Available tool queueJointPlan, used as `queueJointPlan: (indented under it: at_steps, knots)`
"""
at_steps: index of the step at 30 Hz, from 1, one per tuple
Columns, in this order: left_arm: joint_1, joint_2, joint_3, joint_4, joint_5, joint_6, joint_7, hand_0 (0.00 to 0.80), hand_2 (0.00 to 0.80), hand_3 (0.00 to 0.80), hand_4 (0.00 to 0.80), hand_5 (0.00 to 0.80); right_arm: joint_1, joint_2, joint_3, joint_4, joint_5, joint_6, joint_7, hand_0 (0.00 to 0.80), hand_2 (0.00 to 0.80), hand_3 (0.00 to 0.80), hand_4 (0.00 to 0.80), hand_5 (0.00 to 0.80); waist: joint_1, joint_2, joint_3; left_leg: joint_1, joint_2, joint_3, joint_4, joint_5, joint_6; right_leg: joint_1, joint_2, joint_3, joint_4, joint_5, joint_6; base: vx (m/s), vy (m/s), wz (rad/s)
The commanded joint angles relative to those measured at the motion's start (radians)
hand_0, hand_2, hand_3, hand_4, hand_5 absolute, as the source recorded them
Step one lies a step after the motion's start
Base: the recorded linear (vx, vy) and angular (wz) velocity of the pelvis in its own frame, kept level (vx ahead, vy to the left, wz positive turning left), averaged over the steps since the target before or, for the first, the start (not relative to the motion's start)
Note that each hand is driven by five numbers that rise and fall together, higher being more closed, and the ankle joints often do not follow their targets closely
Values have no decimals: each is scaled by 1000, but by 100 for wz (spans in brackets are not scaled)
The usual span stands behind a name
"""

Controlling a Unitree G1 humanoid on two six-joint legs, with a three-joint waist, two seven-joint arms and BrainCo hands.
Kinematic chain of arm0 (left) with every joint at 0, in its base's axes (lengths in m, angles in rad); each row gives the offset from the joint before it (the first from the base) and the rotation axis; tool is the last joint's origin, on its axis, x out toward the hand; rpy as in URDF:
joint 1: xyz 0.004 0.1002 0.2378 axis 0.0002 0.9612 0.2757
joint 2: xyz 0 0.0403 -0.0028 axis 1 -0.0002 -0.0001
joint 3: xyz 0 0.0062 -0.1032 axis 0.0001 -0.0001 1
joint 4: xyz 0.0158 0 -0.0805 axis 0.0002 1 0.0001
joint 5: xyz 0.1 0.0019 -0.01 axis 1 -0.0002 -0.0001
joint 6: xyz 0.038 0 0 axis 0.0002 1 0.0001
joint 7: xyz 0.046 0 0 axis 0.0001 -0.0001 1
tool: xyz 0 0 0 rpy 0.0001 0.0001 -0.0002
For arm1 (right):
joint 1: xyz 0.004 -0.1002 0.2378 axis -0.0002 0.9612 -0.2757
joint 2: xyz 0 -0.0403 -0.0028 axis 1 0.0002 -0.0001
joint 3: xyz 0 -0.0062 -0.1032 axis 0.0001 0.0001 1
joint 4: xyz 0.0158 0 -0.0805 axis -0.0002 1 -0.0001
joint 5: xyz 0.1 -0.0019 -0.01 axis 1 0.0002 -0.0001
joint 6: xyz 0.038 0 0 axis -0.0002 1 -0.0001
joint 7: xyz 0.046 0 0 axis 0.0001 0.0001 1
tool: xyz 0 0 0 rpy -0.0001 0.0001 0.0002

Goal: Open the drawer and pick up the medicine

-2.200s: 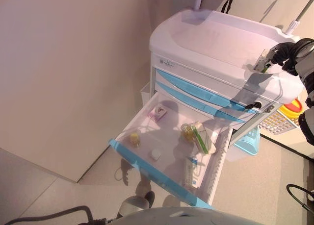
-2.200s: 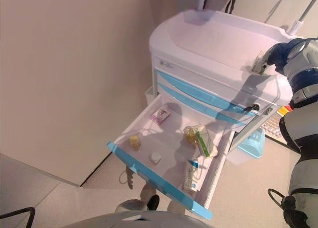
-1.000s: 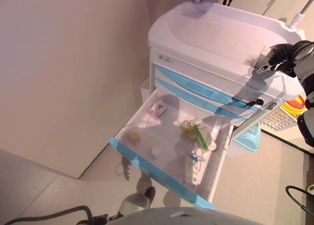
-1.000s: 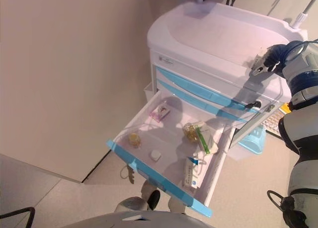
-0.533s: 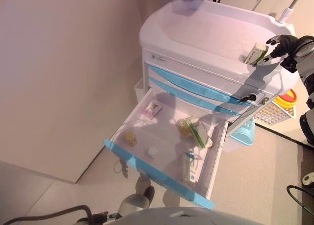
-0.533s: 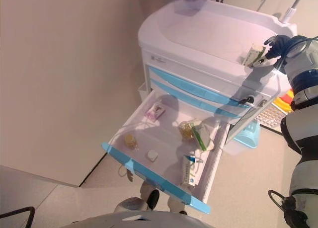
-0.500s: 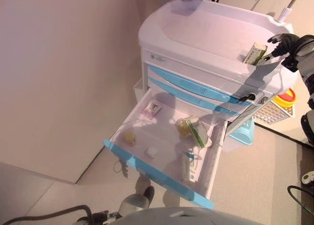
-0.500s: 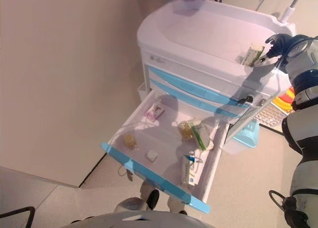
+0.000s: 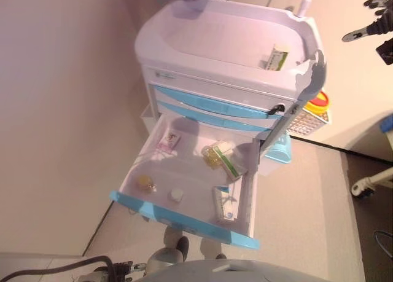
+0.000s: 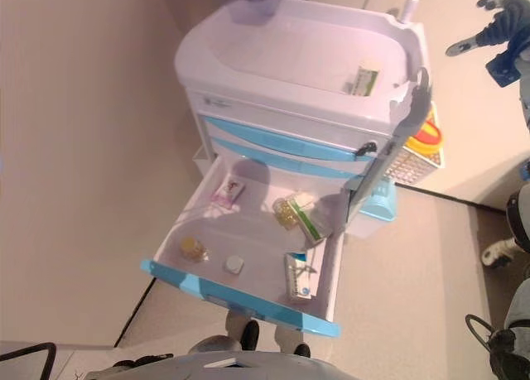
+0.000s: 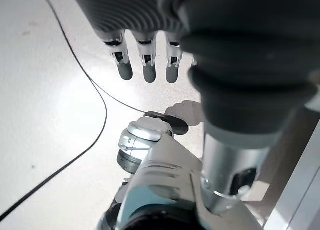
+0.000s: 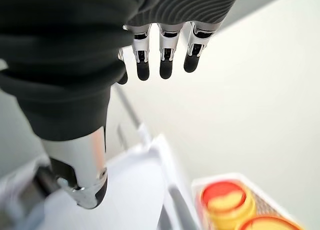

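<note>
The white cart [image 9: 215, 33] stands with its bottom blue-fronted drawer [image 9: 184, 217] pulled open. On the cart top near its right rim lies a green and white medicine box [image 9: 276, 56], free of any hand. My right hand [image 9: 374, 24] hangs in the air to the right of the cart, well apart from the box; in the right wrist view its fingers [image 12: 160, 54] are straight and hold nothing. My left hand [image 11: 145, 59] shows in the left wrist view and at the bottom edge of the left eye view, fingers straight and empty, low over the floor.
The drawer holds a pink box [image 9: 167, 141], a yellow bottle [image 9: 145, 182], a small white item [image 9: 177, 195], a clear bag with a green box [image 9: 222, 158] and a long white box [image 9: 224, 203]. Yellow tubs [image 9: 316, 104] and a light blue bin [image 9: 279, 153] hang at the cart's right side.
The camera has swung, shifting the whole picture. My right hand has let go of the medicine box on the cart top and drawn away up and to the right.
</note>
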Motion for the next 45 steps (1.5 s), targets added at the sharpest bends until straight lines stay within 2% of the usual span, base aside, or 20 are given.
queueJointPlan:
  at_steps: [1, 3, 5, 7, 9, 11, 12, 16, 21, 23, 29, 34, 38, 45]
  knots:
    - [9, 28, -33, 31, 43, -4, -22, 0, 0, 0, 0, 0, 118, -71, -105, -132, 162, -25, -125, 0, 0, 0, 0, 0, -14, -30, -75, 39, 0, 50, 35, -126, -21, -14, -50, 28, 39, 25, 48, -66, -23, -29]
    - [9, 18, -27, 26, 47, -12, -25, 0, 0, 0, 0, 0, 348, -55, -299, -249, 193, -50, -159, 0, 0, 0, 0, 0, -38, -22, -76, 40, 1, 61, 35, -131, -20, -18, -47, 41, 32, 28, 50, -58, -24, -33]
    - [10, 5, -18, 34, 46, -29, -25, 0, 0, 0, 0, 0, 617, 12, -511, -356, 221, -104, -175, 0, 0, 0, 0, 0, -67, -12, -77, 41, 2, 74, 33, -136, -18, -24, -42, 58, 25, 33, 51, -47, -21, -27]
    - [13, -13, 8, 47, 50, -48, -22, 0, 0, 0, 0, 0, 892, 157, -690, -452, 272, -160, -180, 0, 0, 0, 0, 0, -101, 0, -74, 41, 4, 93, 32, -143, -16, -32, -37, 78, 19, 37, 54, -50, -19, -25]
    - [16, -27, 26, 57, 44, -61, -12, 0, 0, 0, 0, 0, 1074, 291, -775, -489, 271, -232, -183, 0, 0, 0, 0, 0, -123, 7, -70, 44, 6, 112, 29, -147, -16, -35, -32, 91, 11, 42, 55, -31, -9, -39]
    - [20, -41, 48, 65, 42, -72, -2, 0, 0, 0, 0, 0, 1196, 398, -810, -484, 250, -278, -185, 0, 0, 0, 0, 0, -142, 11, -67, 49, 8, 129, 26, -150, -16, -37, -29, 101, 4, 47, 57, -18, -20, -38]
    - [26, -52, 63, 65, 46, -76, 6, 0, 0, 0, 0, 0, 1281, 475, -806, -472, 189, -319, -199, 0, 0, 0, 0, 0, -158, 14, -65, 50, 9, 144, 27, -153, -15, -38, -29, 108, -2, 50, 59, -18, -27, -33]
    - [48, -62, 92, 65, 92, -76, 13, 0, 0, 0, 0, 0, 1400, 581, -755, -404, 67, -410, -277, 0, 0, 0, 0, 0, -186, 18, -57, 51, 13, 180, 30, -156, -14, -46, -27, 116, 0, 56, 59, -5, -33, -44]
    - [62, -63, 82, 62, 133, -77, 6, 0, 0, 0, 0, 0, 1439, 656, -675, -275, 19, -412, -320, 0, 0, 0, 0, 0, -207, 25, -43, 50, 12, 202, 37, -162, -8, -54, -24, 131, 5, 55, 59, 18, -12, -28]
    - [58, -66, 59, 60, 128, -89, 8, 0, 0, 0, 0, 0, 1439, 670, -642, -165, -7, -413, -320, 0, 0, 0, 0, 0, -210, 29, -34, 47, 10, 206, 40, -165, -4, -58, -24, 136, 2, 58, 60, 19, 23, -8]
    - [13, -73, 3, 34, 90, -126, 17, 0, 0, 0, 0, 0, 1416, 690, -548, 67, -115, -426, -297, 0, 0, 0, 0, 0, -208, 43, 7, 1, 9, 206, 74, -168, 9, -105, -32, 147, 34, 58, 62, -7, 46, -14]
    - [-62, -59, -35, -9, 59, -219, 10, 0, 0, 0, 0, 0, 1371, 691, -461, 103, -154, -396, -282, 0, 0, 0, 0, 0, -209, 49, 83, -95, 5, 207, 154, -178, 24, -199, -44, 155, 113, 43, 58, -141, 53, -18]
    - [-150, -26, -87, -168, 42, -255, 80, 0, 0, 0, 0, 0, 1309, 668, -354, 80, -189, -389, -258, 0, 0, 0, 0, 0, -205, 53, 196, -250, -3, 207, 322, -196, 36, -329, -60, 142, 249, 23, 45, -227, 82, -28]
    - [-235, 47, -112, -369, 75, -252, 169, 0, 0, 0, 0, 0, 1257, 616, -294, -18, -149, -359, -240, 0, 0, 0, 0, 0, -207, 63, 274, -405, -12, 211, 480, -223, 45, -478, -60, 150, 384, -2, 26, -84, 102, -1]
